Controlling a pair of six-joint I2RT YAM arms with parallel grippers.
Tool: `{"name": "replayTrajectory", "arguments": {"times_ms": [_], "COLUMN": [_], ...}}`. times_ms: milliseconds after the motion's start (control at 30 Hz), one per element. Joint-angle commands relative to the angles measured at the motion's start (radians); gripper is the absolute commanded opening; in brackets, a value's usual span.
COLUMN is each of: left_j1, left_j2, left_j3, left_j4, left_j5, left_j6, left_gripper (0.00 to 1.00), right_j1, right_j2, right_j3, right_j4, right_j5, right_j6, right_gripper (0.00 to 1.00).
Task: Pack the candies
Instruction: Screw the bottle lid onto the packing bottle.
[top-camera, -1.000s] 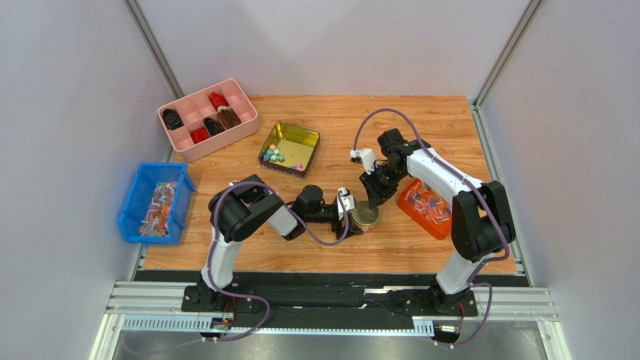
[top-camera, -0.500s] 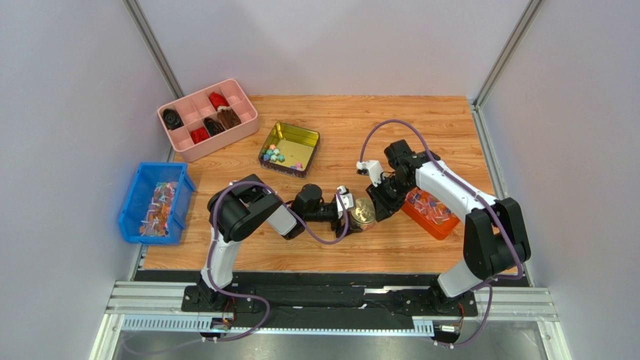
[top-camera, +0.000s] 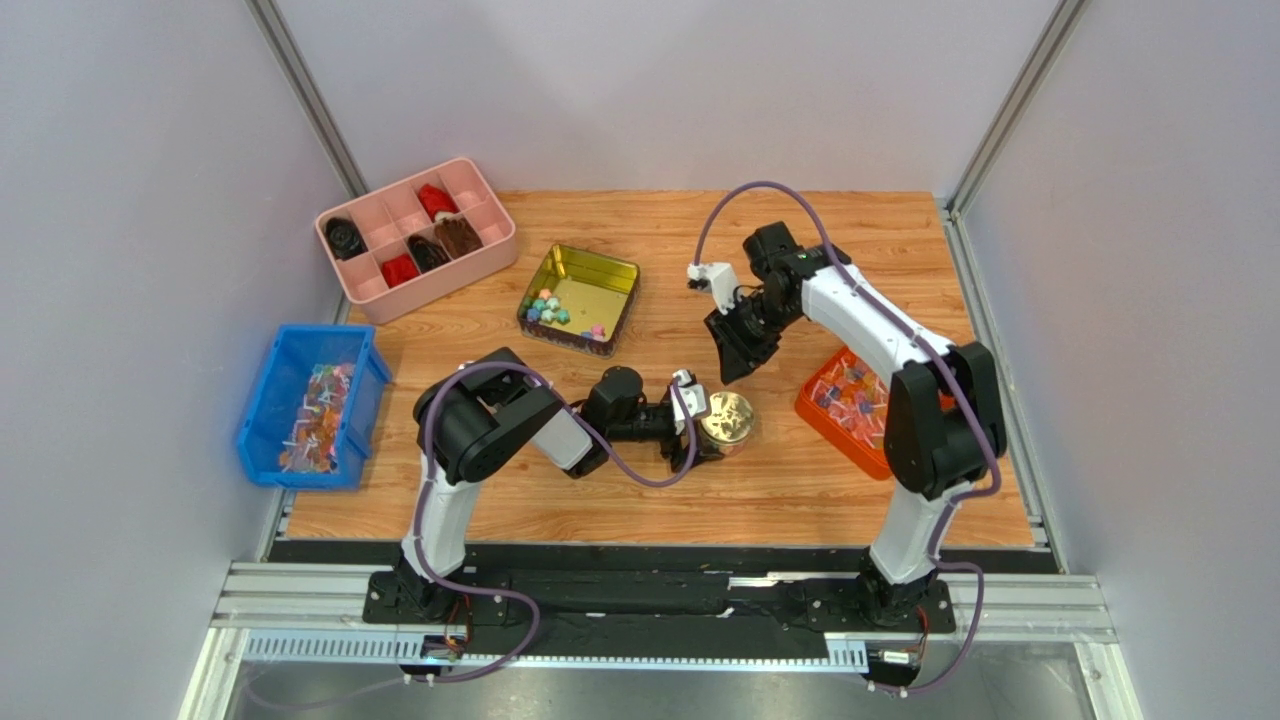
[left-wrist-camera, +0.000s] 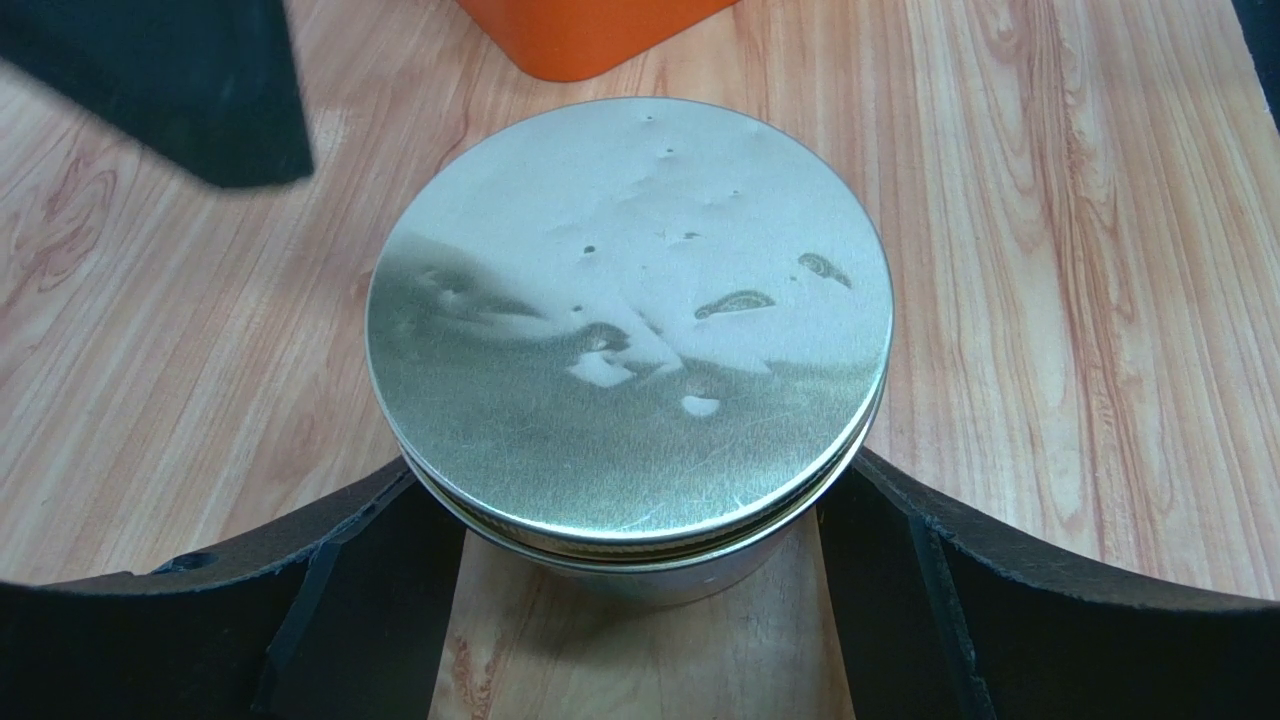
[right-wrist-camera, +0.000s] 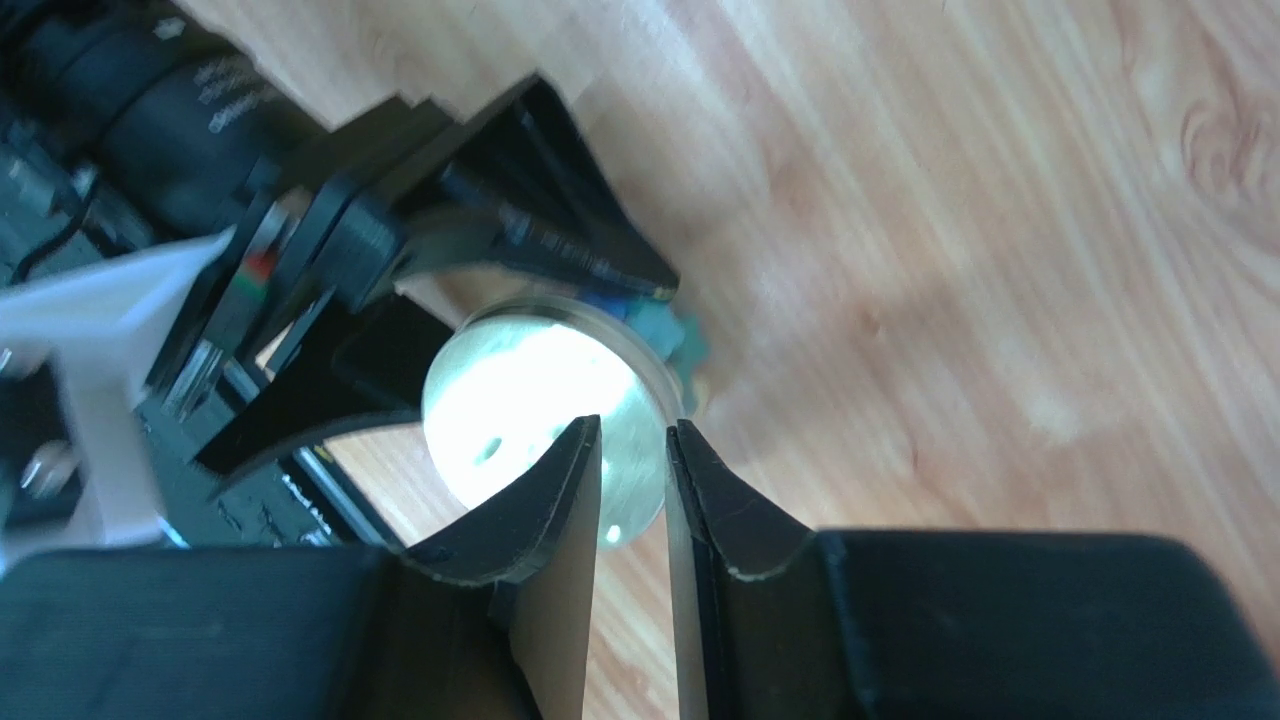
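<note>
Overhead, candies: small pastel star candies (top-camera: 559, 314) sit in the square gold metal tin (top-camera: 604, 272), left of centre.
Overhead, left: left gripper (top-camera: 712, 426) low at mid-table, clamped on the round silver lidded tin (top-camera: 733, 423).
Overhead, right: right gripper (top-camera: 738, 360) hangs in the air behind that tin.
Left wrist: black fingers (left-wrist-camera: 361, 578) hug the tin's sides; orange plastic bin (left-wrist-camera: 586, 27) just beyond.
Right wrist: jaws a narrow slit apart, nothing between.

Probably a robotics lab cell: bare grey panel walls (top-camera: 135, 225), aluminium mounting rail (top-camera: 661, 608), wooden table (top-camera: 842, 240).
</note>
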Motion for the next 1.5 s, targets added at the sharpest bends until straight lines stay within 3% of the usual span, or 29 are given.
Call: {"name": "replayTrajectory", "arguments": {"times_ms": [0,333,1467], "left_j1": [0.003,0.004,0.004], "left_j2": [-0.052,-0.051,-0.054], "left_j3": [0.002,0.005,0.008], "left_j4": [0.051,0.048,0.033], "left_j5": [-0.003,-0.002,-0.015], "left_j6": [0.030,0.028,0.026], "left_gripper": [0.00,0.00,0.00], "right_j1": [0.007,0.022,-0.004], "right_j2": [0.089,0.101,-0.238], "right_j3": [0.094,0.037,-0.366], "right_j4": [-0.034,-0.030,-0.004], "right_j5": [-0.076,-0.079,-0.023], "right_j6": [-0.022,-0.047,-0.009], "right_gripper": [0.26,0.26,0.24]}}
